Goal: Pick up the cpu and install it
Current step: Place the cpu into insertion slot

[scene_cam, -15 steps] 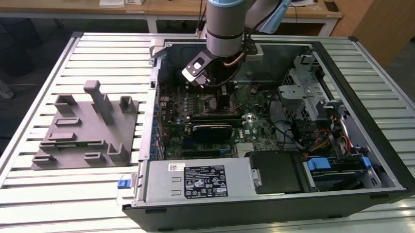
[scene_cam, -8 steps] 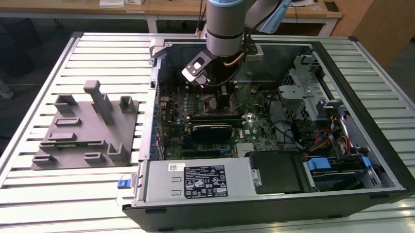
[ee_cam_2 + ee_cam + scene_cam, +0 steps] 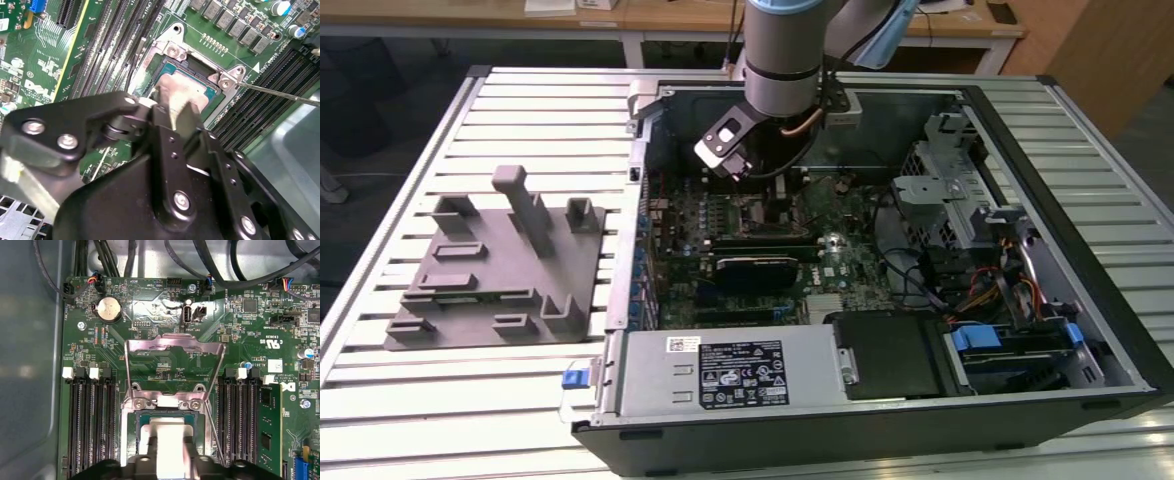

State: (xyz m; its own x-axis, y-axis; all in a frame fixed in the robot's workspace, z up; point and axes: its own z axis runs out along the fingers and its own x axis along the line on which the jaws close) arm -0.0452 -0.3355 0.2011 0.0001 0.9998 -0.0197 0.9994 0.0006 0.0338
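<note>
In both wrist views the cpu point(image 3: 189, 89) point(image 3: 167, 426), a small flat chip with a pale silver top, lies level in the open socket frame point(image 3: 172, 50) point(image 3: 165, 404) on the green motherboard. My gripper point(image 3: 172, 107) point(image 3: 167, 452) is directly over it, its tips at the chip's edges, and is still closing. The socket's metal load plate point(image 3: 175, 347) is folded back, and its thin lever point(image 3: 280, 92) point(image 3: 214, 432) is swung out. In the exterior view my arm's wrist point(image 3: 750, 145) reaches down into the open computer case point(image 3: 1067, 330) over the motherboard's far part.
A grey plastic fixture point(image 3: 500, 265) lies on the slatted table at the exterior view's left. Inside the case are a black block with a glossy top point(image 3: 754, 270), the power supply point(image 3: 720, 375), drive cages point(image 3: 961, 190) and cables. Memory slots point(image 3: 90, 425) and a memory stick point(image 3: 267, 430) flank the socket.
</note>
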